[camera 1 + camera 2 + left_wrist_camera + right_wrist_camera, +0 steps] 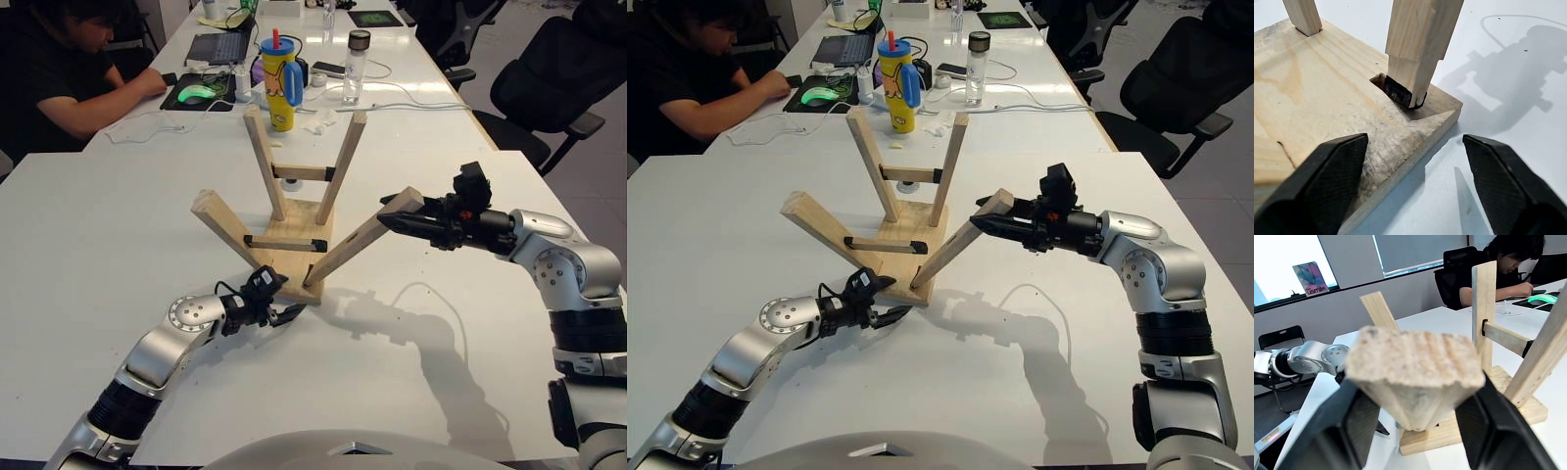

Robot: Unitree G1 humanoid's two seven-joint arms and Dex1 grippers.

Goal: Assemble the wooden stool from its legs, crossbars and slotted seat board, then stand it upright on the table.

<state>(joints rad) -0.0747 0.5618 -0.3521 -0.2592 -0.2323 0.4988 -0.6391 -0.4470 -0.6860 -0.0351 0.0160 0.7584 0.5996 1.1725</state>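
Note:
The wooden stool lies upside down, its slotted seat board (291,235) flat on the white table (88,245) and its legs pointing up and outward. Two far legs (263,157) are joined by a crossbar (304,173). A second crossbar (284,243) runs from the near left leg (227,227). My right gripper (397,217) is shut on the top end of the near right leg (353,250), whose foot sits tilted in its slot (1400,90). My left gripper (1415,140) is open, straddling the board's near corner; its fingers (1327,181) hold nothing.
A yellow cup (279,83), a clear bottle (355,64), a laptop (217,46) and a mouse pad (199,94) crowd the far table, where a person sits at the left. Office chairs (549,88) stand to the right. A thin cable (431,294) lies near the stool.

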